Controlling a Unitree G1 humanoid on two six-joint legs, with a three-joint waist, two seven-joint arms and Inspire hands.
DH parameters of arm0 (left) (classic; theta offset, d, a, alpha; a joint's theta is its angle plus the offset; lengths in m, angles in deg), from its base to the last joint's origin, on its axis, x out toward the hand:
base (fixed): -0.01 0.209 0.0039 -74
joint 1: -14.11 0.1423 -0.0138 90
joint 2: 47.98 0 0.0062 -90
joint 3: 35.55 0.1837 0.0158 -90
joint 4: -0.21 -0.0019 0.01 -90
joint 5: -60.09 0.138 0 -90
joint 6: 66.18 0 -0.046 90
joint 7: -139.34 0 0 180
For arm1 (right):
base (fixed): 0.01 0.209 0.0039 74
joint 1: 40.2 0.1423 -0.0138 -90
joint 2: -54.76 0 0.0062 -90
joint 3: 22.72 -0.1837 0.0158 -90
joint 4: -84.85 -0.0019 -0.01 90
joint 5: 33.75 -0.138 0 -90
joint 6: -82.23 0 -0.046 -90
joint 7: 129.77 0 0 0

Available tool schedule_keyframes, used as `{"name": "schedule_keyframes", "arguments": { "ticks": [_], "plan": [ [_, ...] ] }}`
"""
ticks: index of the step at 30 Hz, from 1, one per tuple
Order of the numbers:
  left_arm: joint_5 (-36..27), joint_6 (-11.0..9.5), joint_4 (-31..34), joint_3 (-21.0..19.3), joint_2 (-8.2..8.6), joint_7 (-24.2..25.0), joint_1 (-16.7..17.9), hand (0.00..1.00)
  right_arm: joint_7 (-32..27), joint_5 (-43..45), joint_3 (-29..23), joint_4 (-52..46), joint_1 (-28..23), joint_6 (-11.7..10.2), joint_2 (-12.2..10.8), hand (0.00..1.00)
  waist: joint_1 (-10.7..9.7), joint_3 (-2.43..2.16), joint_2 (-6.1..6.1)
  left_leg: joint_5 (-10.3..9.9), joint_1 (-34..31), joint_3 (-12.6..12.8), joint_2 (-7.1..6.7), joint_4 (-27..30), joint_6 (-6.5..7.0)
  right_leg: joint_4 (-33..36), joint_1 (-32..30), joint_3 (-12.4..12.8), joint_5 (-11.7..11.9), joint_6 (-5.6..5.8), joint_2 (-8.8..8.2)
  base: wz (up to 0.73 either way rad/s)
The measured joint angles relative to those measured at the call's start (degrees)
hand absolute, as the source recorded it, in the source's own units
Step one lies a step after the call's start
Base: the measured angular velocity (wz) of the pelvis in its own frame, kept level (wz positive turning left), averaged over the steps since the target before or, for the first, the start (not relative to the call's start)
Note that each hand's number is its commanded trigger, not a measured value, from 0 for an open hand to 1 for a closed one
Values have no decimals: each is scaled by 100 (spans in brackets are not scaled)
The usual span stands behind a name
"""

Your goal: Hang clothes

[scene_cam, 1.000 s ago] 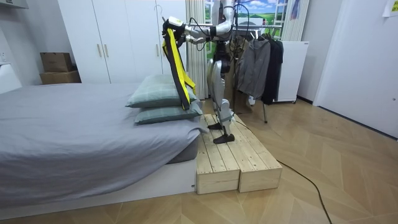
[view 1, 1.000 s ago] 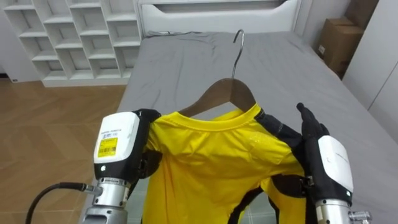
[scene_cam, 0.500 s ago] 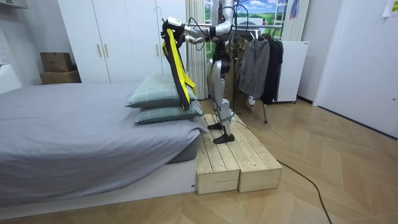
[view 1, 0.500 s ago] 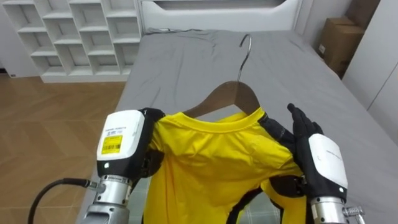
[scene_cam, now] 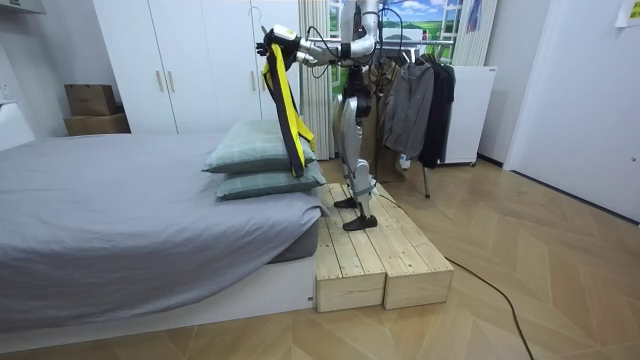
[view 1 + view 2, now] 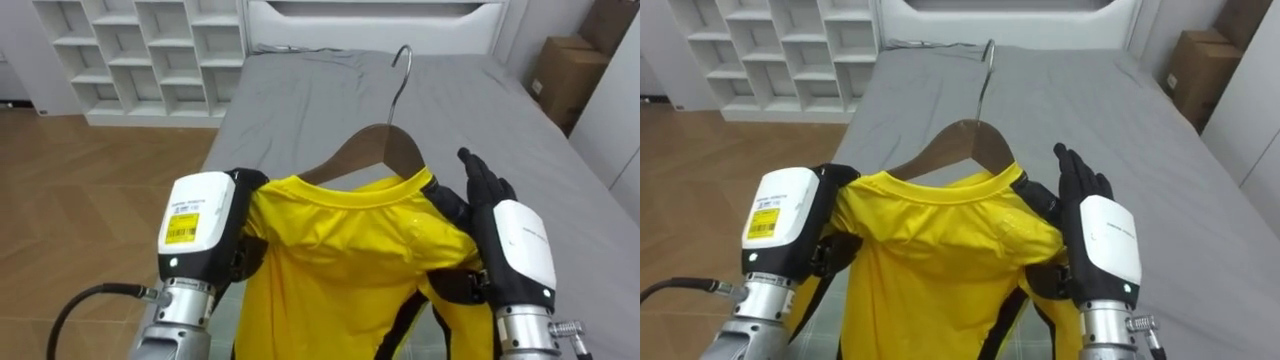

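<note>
Because the yellow shirt (image 6: 340, 265) rides on the wooden hanger (image 6: 385, 150) with support at its two shoulders only, any loss of side pressure could let it tilt and slide off toward the bed (image 6: 300, 100). The right robot hand (image 6: 515, 245) lies against the shirt's right shoulder, fingers straight and apart, gripping nothing, so that side is judged the weaker. The left robot hand (image 6: 203, 225) sits at the left shoulder; it is closed, pinching the cloth. The shirt is bright yellow with dark side panels, its collar seated on the hanger and its body hanging free above the pillows (image 5: 265, 160). The metal hook (image 6: 402, 60) points upward, engaged on nothing; the hung dark garments (image 5: 415, 100) are behind the robot.
</note>
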Motion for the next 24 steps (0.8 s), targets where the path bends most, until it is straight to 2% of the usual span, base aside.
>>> {"name": "schedule_keyframes", "arguments": {
  "ticks": [6, 16, 24],
  "plan": [
    [31, 2, 34, -5, 12, 90, 0, 100, 13, 3, 87, 0, 39, 1, -6, 0, 78, -7, -21, 0, -6, -4, -7, -4, 0, -3, 4, -3, -1, 1, -1, 1],
    [101, 3, 148, -68, 0, 190, 0, 100, 30, 6, 142, 5, 78, 1, -34, 0, 86, -10, -9, 0, -60, -136, -19, 7, 0, -3, 17, -37, -1, 2, 1, 8],
    [287, 72, 477, -53, -66, 245, 1, 100, -377, 3, 256, 108, 80, -4, -38, 0, 81, -6, 34, 0, -57, -197, -32, 16, 0, -9, 55, -40, -1, 3, -3, 4]
  ]
}}
